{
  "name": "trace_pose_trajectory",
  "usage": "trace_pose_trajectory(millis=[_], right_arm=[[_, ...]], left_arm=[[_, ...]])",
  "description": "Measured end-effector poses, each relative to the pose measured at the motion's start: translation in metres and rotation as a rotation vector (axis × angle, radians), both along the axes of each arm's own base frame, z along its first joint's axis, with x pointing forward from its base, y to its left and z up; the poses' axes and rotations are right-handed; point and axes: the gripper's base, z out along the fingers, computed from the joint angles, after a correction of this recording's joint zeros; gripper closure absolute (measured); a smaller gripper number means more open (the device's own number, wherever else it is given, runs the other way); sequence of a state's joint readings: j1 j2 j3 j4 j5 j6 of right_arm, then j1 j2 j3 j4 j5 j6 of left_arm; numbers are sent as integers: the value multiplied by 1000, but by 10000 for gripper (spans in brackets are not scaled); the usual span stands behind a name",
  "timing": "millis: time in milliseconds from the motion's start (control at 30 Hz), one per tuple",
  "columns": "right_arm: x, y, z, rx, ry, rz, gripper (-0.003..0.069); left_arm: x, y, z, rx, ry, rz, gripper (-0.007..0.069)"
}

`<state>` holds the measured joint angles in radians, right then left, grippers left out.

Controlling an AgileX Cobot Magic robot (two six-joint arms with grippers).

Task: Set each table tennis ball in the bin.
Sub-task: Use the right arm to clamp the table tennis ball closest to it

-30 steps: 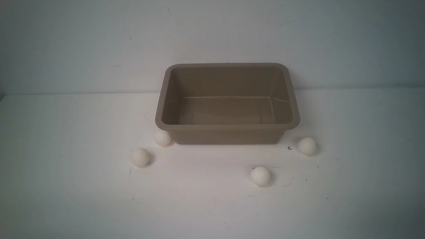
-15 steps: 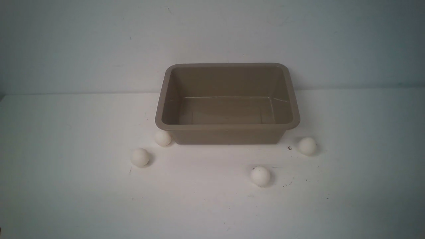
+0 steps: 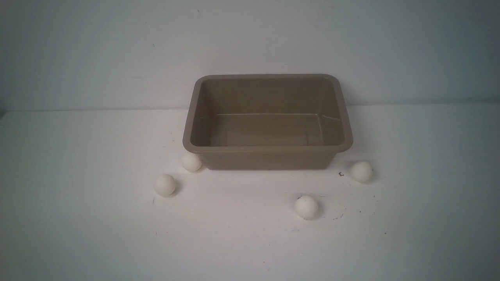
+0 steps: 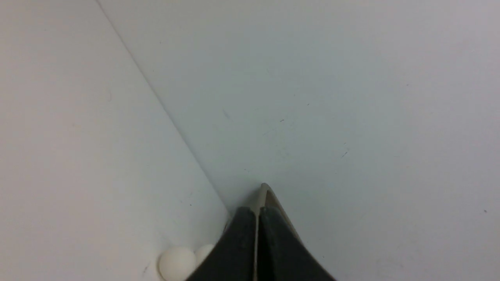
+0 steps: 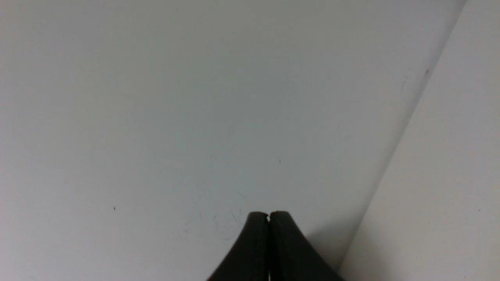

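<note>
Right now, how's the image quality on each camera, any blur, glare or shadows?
Front view: soft, corners dim; table tennis balls throw faint shadows rightward. Left wrist view: left gripper blurred close up. Right wrist view: right gripper equally blurred, shadow beside it.

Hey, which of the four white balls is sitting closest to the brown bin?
The ball at the bin's front left corner, right beside it; the other three lie clearly farther out.
</note>
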<state>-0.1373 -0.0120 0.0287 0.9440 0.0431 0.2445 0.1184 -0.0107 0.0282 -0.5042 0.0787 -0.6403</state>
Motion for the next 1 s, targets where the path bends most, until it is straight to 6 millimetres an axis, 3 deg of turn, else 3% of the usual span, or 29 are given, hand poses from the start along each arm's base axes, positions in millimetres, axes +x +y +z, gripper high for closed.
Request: trace_pose_trajectory(millis=[267,367,533,633,833,1000], right_arm=[[1,5,-3,-57,48,46,675],[1,10,0,-148,79,98,675],[-15,23,61,-598,3,156,675],[-18,31,100,-807,-9,203,675],[14,38,132,-905,149,413,675],[67,35,137,-927,380,620,675]], left_arm=[[0,0,0,-23,-3,-1,629],[-1,0,5,97,-8,2,629],[-13,-2,60,686,-65,16,629],[-15,-4,90,863,28,-33,629],[13,-6,106,955,336,-253,629],[61,-15,116,988,518,-557,629]])
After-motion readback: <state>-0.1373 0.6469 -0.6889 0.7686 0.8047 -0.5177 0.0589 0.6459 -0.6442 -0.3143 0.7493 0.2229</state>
